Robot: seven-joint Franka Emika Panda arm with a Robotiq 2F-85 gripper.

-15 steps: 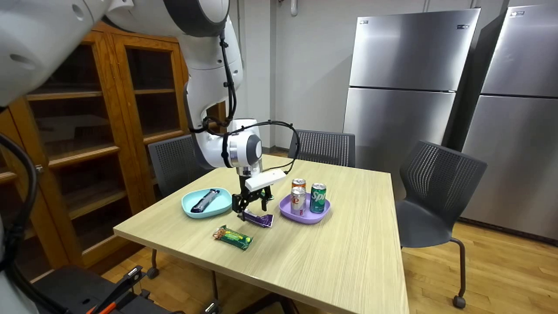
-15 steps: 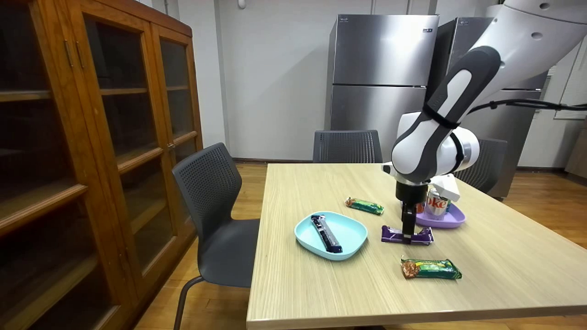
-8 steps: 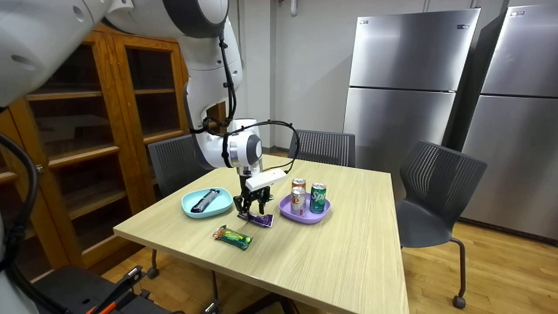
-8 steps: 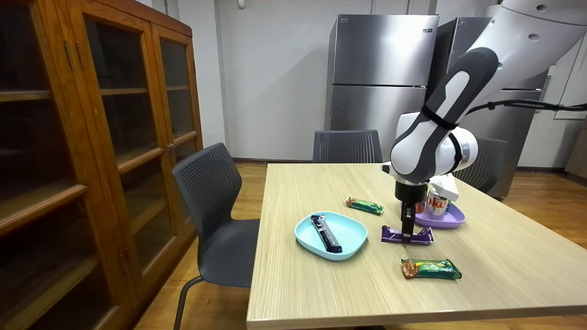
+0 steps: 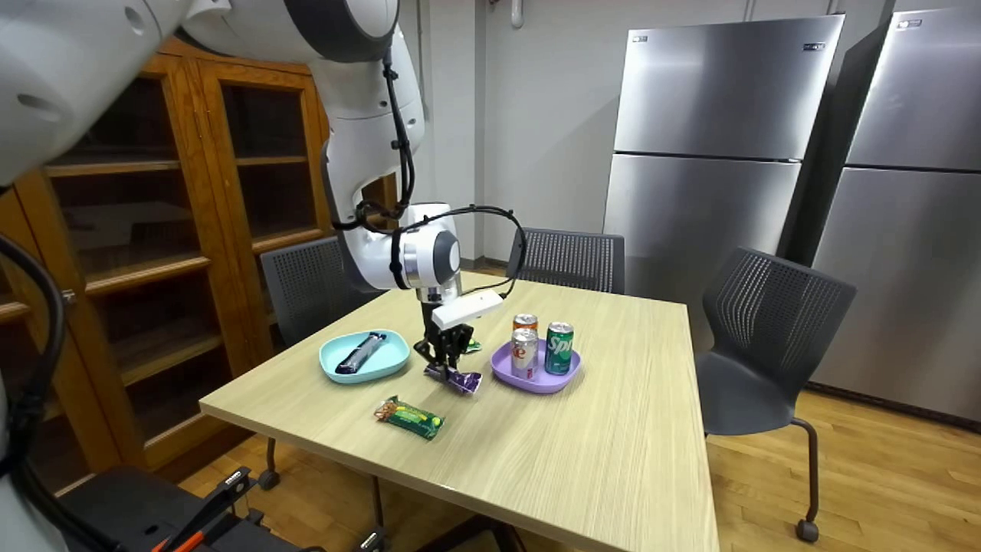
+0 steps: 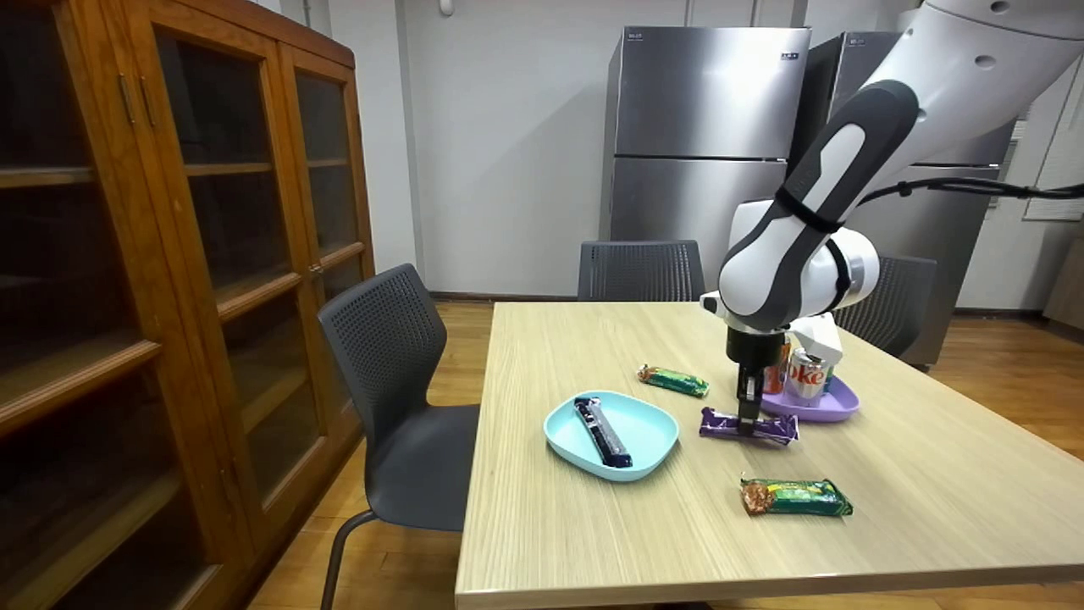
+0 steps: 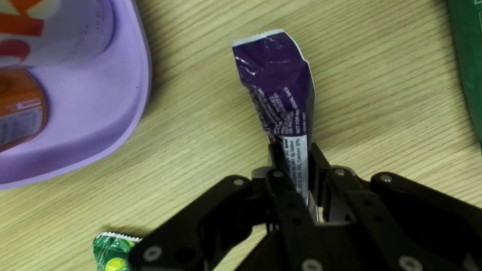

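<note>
My gripper (image 7: 296,156) is shut on a purple-wrapped bar (image 7: 276,75), whose wrapper stands squeezed on edge between the black fingers. The wrist view shows one end of the bar sticking out ahead of the fingertips; the rest runs back beneath the gripper, partly hidden. In both exterior views the gripper (image 6: 748,424) points down and grips the bar (image 6: 775,429) near its middle. The bar seems just off the table, slightly tilted. On one side of it lies a green-wrapped bar (image 5: 410,418), and on the other a purple plate (image 5: 546,384) with cans.
The purple plate holds a Sprite can (image 5: 559,349), a Diet Coke can (image 5: 524,355) and an orange can (image 5: 525,321). A light-blue plate (image 6: 648,424) carries a dark-wrapped bar (image 6: 603,432). Another green bar (image 6: 673,380) lies farther back. Chairs (image 5: 766,345) surround the table (image 5: 613,429).
The fingers were wide apart around the purple bar and have come together on it. Gripper and bar have since moved up slightly, and the bar has turned a little. The other objects stand still.
</note>
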